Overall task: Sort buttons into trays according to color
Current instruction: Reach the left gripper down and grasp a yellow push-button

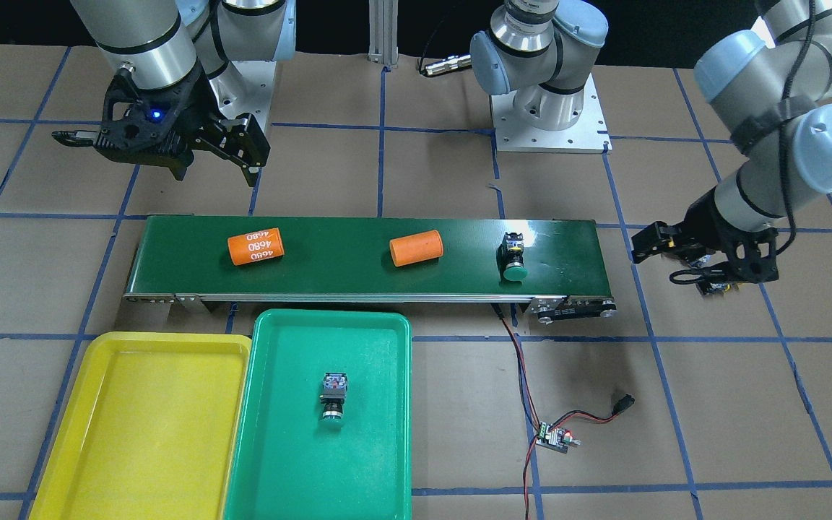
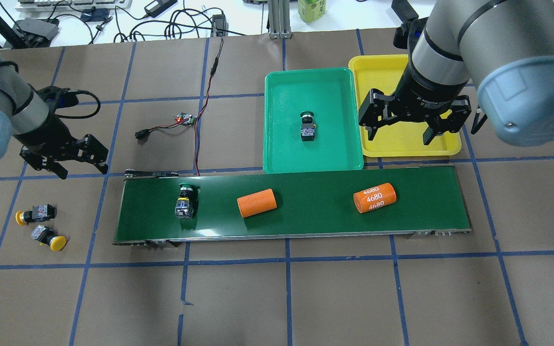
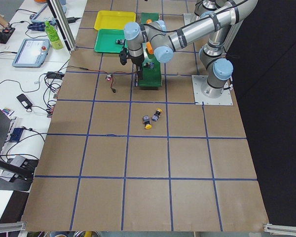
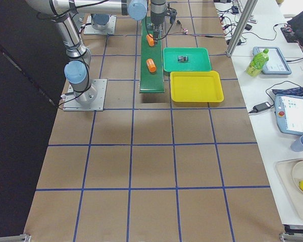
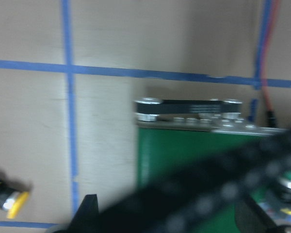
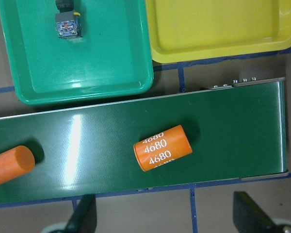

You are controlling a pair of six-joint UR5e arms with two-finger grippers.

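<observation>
Table (image 2: 277, 298) brown, blue tape grid. Far left: yellow buttons (image 2: 36, 214), both loose on table, unsorted. Left gripper (image 2: 83, 168) just above them in frame, jaws apart, empty. Belt (image 2: 306, 226), left end: green button (image 2: 185, 202), unsorted. Centre: green tray (image 2: 313, 168) holds second green button (image 2: 308, 129), done. Upper right: yellow tray (image 2: 402, 146) without buttons; right gripper (image 2: 397, 137) overlaps it in frame, jaws apart, empty. Judged: one of four sorted.

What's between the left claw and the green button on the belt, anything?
Nothing visible. The left claw hangs open above bare table off the end of the conveyor belt; the green button lies just inside that end. Both yellow buttons lie aside, nearer the robot.
</observation>
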